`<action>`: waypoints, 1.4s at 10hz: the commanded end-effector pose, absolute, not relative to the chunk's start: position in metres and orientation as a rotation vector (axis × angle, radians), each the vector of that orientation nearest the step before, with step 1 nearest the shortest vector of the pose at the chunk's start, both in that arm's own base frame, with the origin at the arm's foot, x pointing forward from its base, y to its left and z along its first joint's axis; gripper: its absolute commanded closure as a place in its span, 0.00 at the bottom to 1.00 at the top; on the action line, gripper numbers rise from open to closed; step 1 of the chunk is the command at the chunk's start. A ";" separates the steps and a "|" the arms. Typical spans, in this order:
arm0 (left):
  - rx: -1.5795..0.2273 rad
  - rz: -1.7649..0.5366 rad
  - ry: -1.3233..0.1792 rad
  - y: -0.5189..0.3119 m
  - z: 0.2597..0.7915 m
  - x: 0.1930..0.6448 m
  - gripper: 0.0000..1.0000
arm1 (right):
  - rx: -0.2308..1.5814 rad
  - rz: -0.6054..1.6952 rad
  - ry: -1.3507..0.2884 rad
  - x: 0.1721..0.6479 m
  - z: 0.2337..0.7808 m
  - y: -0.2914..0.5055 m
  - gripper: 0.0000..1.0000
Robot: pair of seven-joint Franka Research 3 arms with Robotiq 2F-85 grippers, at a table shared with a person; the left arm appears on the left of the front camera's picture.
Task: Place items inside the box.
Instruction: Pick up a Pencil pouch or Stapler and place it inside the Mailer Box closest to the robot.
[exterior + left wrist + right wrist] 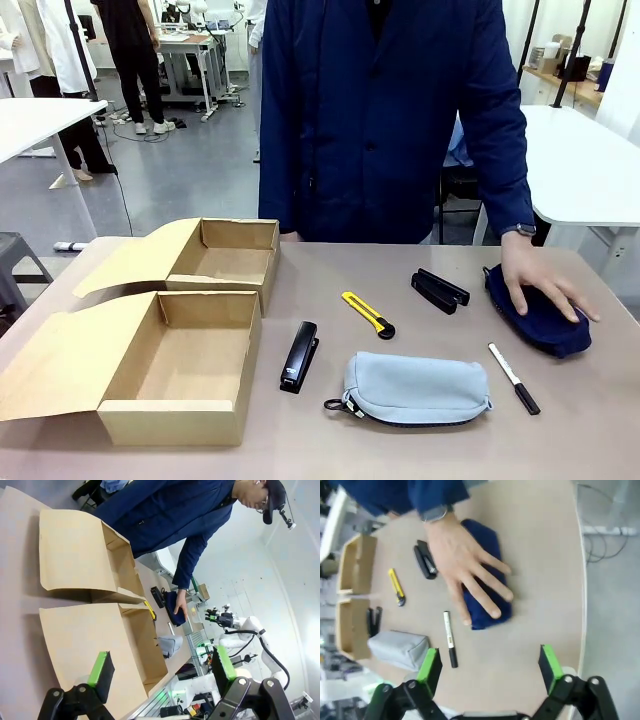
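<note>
Cardboard box (pixel 170 420), the wide shallow one with its big flap lid folded out to the left, sits at the near left of the counter (pixel 300 445) in the front view, and its inside is bare. A smaller cardboard box (pixel 225 262) stands just behind it. To the right of the larger box lie a black stapler (pixel 299 356), a yellow-and-black utility knife (pixel 368 314), a grey zipped pouch (pixel 415 388) and, farther right, a slim marker pen (pixel 514 378), all apart from one another. A second black stapler-like tool (pixel 440 290) lies farther back, and a person's hand (pixel 540 285) rests on a navy pouch (pixel 535 325) at the far right. In the left wrist view, the left gripper (pixel 162 669) hangs above the box's open flap, its green-padded fingers spread wide with nothing between them. In the right wrist view, the right gripper (pixel 490 666) hovers high over the counter's right end, fingers likewise apart and empty, with the marker pen just ahead of it. By my reading, no item is boxed and the first pick has not begun. The next move likely calls for lowering a gripper squarely over one item, fingers straddling its narrow width.
</note>
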State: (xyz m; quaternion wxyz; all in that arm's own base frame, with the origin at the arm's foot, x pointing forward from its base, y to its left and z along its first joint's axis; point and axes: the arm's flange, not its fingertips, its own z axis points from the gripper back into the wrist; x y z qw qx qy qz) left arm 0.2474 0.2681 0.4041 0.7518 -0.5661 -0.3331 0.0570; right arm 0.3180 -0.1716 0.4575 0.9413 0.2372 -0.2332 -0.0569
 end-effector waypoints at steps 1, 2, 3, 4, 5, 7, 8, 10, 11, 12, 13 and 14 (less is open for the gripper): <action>-1.251 0.105 -0.761 0.268 0.404 0.247 0.00 | 0.665 -0.300 -0.573 0.270 0.435 -0.258 0.00; -1.251 0.105 -0.761 0.268 0.404 0.247 0.00 | 0.630 -0.443 -0.578 0.253 0.418 -0.285 0.00; -1.251 0.105 -0.761 0.268 0.404 0.247 0.00 | 0.664 -0.491 -0.583 0.240 0.406 -0.298 0.00; -1.251 0.105 -0.761 0.268 0.404 0.247 0.00 | 0.688 -0.515 -0.589 0.231 0.397 -0.302 0.00; -1.251 0.105 -0.761 0.268 0.404 0.247 0.00 | 0.717 -0.522 -0.599 0.227 0.392 -0.302 0.00; -1.251 0.105 -0.761 0.268 0.404 0.247 0.00 | 0.699 -0.525 -0.588 0.232 0.392 -0.296 0.00; -1.251 0.105 -0.761 0.268 0.404 0.247 0.00 | 0.696 -0.505 -0.594 0.235 0.396 -0.292 0.00; -1.251 0.105 -0.761 0.268 0.404 0.247 0.00 | 0.672 -0.465 -0.603 0.242 0.405 -0.277 0.00; -1.251 0.105 -0.761 0.268 0.404 0.247 0.00 | 0.657 -0.426 -0.605 0.247 0.410 -0.265 0.00; -1.251 0.105 -0.761 0.268 0.404 0.247 0.00 | 0.639 -0.375 -0.597 0.255 0.415 -0.249 0.00; -1.251 0.105 -0.761 0.268 0.404 0.247 0.00 | 0.609 -0.330 -0.580 0.264 0.420 -0.234 0.00; -1.251 0.105 -0.761 0.268 0.404 0.247 0.00 | 0.594 -0.273 -0.558 0.274 0.425 -0.217 0.00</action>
